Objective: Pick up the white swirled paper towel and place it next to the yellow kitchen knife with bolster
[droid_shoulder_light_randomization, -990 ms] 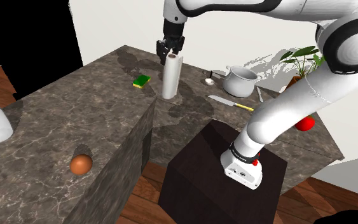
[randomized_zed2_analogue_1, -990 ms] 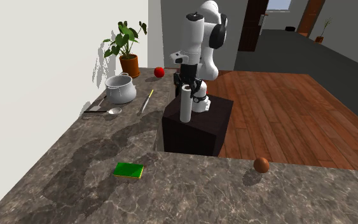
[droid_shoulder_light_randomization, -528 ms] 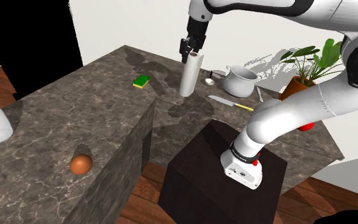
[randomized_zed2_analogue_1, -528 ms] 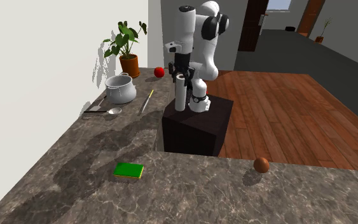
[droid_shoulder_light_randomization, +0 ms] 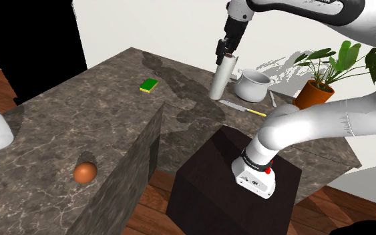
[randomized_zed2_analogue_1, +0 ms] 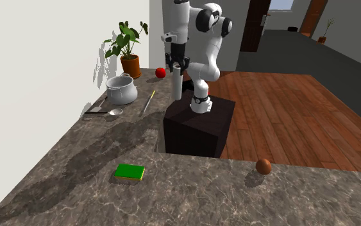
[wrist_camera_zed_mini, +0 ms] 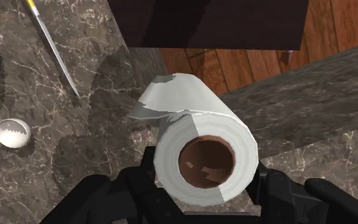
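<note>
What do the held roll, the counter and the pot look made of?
Roll: soft white paper, matte, with a loose torn flap and a brown core that looks like cardboard. Counter: dark stone, perhaps marble, going by the pale veins. Pot: plain pale grey, smooth; material unclear.

Arm point(droid_shoulder_light_randomization: 313, 124) up & extended, hand point(droid_shoulder_light_randomization: 226, 53) vert., clamped on roll point(droid_shoulder_light_randomization: 220, 80).

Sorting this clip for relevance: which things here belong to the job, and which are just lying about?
Job: paper towel roll, pincer, yellow-handled knife.
Lying about: pot, spoon, green sponge, brown ball, red fruit, potted plant.
</note>
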Motion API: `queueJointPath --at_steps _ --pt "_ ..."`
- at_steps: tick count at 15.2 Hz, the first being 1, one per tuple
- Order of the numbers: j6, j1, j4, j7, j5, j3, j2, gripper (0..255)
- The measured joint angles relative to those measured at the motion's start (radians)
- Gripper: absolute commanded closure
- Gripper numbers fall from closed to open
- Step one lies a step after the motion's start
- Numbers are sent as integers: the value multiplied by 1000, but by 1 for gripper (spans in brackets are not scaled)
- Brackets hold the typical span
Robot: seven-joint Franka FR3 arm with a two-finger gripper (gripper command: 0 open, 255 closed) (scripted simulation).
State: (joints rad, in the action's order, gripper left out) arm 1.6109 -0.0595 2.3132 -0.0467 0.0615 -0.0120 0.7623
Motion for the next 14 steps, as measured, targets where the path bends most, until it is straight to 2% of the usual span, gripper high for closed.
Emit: queueJointPath --at_steps 6,14 --pt "-99 -37 32 -110 69 -94 139 255" --pt "-213 -90 -7 -284 195 -244 238 255"
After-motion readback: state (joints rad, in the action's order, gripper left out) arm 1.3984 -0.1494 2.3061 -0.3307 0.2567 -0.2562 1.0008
